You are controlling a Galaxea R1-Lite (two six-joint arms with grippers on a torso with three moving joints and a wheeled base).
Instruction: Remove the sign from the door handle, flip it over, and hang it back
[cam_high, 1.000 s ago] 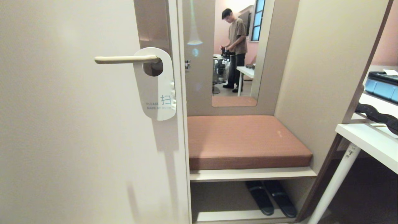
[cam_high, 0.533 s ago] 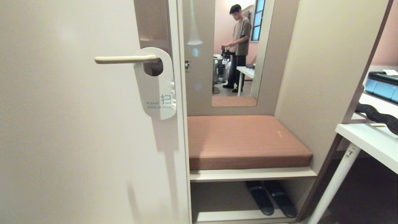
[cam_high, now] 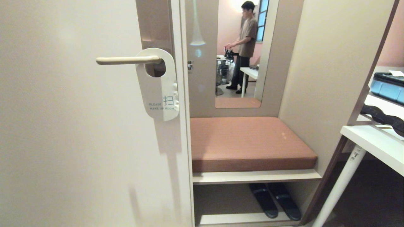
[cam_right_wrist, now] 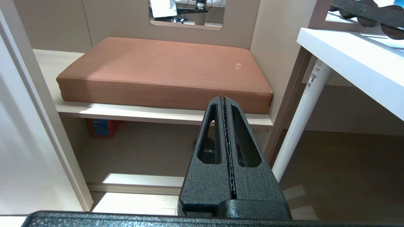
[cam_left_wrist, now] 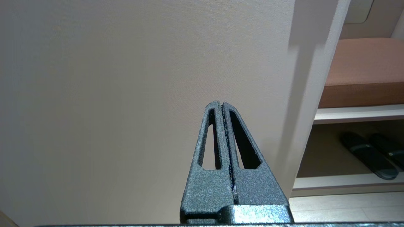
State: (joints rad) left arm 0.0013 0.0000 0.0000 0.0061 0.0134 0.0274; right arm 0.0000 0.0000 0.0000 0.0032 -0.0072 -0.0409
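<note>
Left gripper [cam_left_wrist: 222,105] and right gripper [cam_right_wrist: 223,100] pressed together (both empty); the sign [cam_high: 159,91] hangs on the door handle [cam_high: 126,60], upper left.

This looks like the entry of a hotel-style guest room. A card sign [cam_high: 159,91] reading "PLEASE MAKE UP ROOM" hangs on the lever door handle [cam_high: 127,60] of a cream door [cam_high: 79,135], and beside the door's edge a built-in alcove holds a brown cushioned bench [cam_high: 249,143] with a pair of dark slippers [cam_high: 274,200] on the shelf under it. A wall mirror [cam_high: 240,50] above the bench reflects a person standing at a table, and a white desk [cam_high: 375,142] stands at the right edge.
</note>
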